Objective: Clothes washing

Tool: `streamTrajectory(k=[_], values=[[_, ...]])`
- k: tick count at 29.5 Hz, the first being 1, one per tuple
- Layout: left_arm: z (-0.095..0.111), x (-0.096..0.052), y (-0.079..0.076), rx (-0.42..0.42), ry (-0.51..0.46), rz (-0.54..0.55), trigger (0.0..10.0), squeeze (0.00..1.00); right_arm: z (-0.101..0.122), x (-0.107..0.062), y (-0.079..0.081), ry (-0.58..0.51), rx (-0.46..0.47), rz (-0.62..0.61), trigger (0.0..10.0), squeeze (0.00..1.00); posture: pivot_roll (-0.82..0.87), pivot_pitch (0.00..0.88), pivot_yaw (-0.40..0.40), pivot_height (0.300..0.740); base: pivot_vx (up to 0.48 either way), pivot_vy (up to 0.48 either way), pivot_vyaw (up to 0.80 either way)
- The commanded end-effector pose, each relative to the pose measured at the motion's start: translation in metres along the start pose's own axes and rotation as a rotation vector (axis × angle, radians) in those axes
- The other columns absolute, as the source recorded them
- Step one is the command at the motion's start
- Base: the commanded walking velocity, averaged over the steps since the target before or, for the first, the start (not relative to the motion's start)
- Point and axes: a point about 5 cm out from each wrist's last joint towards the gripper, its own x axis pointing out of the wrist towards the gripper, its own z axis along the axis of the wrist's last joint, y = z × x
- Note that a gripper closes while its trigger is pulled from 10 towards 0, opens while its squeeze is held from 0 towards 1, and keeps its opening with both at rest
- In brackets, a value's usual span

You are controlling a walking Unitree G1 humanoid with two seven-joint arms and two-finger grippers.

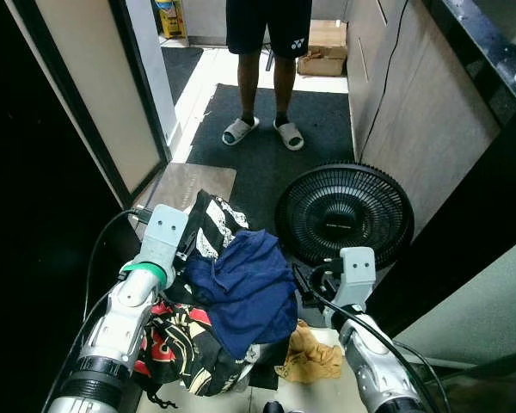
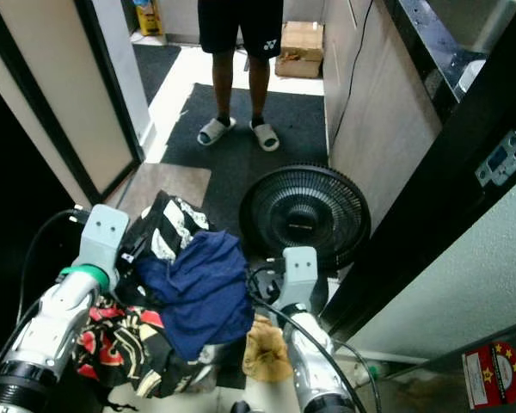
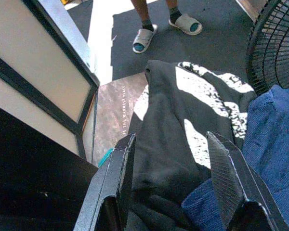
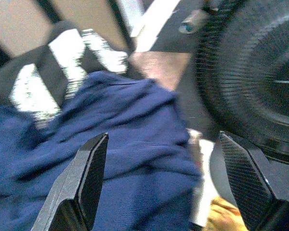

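A heap of clothes lies on the floor in front of me. On top is a dark blue garment, over a black-and-white printed one and a red, yellow and black patterned one. A mustard cloth lies at the heap's right side. My left gripper is open at the heap's left side, its fingers standing either side of a fold of the black-and-white garment. My right gripper is open at the heap's right edge, with the blue garment between and just beyond its fingers.
A black floor fan stands close on the right of the heap. A person in slippers stands on a dark mat ahead. A door frame bounds the left, a wooden cabinet side the right. A cardboard box sits behind.
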Motion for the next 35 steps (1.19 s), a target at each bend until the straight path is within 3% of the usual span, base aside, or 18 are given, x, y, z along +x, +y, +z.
streamTrajectory(k=[1,6,9,18,20,28,31,34,35], values=[[-0.008,-0.002,0.003,0.012,0.042,-0.004,10.0,0.00,-0.002,0.002,0.010,0.008,-0.014,0.059,10.0,0.00,0.03,0.209,0.112,0.740,0.000,0.000,0.00],[-0.011,-0.007,0.010,0.010,0.051,0.021,10.0,0.00,-0.003,0.007,0.021,0.030,-0.068,0.147,10.0,0.00,0.06,0.245,0.082,0.740,0.000,0.000,0.00],[-0.013,-0.014,0.020,0.006,0.057,0.061,10.0,0.00,-0.016,0.006,0.029,0.107,-0.117,0.208,10.0,0.00,0.07,0.281,0.060,0.740,0.000,0.000,0.00],[-0.005,-0.019,0.028,0.008,0.039,0.086,10.0,0.00,-0.032,-0.007,0.005,0.168,-0.140,0.096,10.0,0.00,0.09,0.335,0.055,0.740,0.000,0.000,0.00],[-0.002,-0.018,0.032,0.027,0.038,0.083,10.0,0.00,-0.025,-0.001,-0.001,0.152,-0.141,0.085,10.0,0.00,0.09,0.349,0.058,0.740,0.000,0.000,0.00],[0.003,-0.015,0.035,0.037,0.031,0.084,10.0,0.00,-0.009,0.014,0.002,0.117,-0.144,0.094,10.0,0.00,0.12,0.358,0.066,0.740,0.000,0.000,0.00],[0.014,-0.017,0.038,0.040,0.015,0.097,10.0,0.00,0.031,0.045,0.003,0.040,-0.155,0.004,10.0,0.00,0.18,0.367,0.054,0.740,0.000,0.000,0.00],[0.014,-0.017,0.038,0.040,0.015,0.097,10.0,0.00,0.031,0.045,0.003,0.040,-0.155,0.004,10.0,0.00,0.18,0.367,0.054,0.740,0.000,0.000,0.00],[0.015,-0.019,0.039,0.040,0.016,0.104,10.0,0.00,0.043,0.051,0.002,0.012,-0.162,-0.022,10.0,0.00,0.18,0.371,0.049,0.740,0.000,0.000,0.00]])
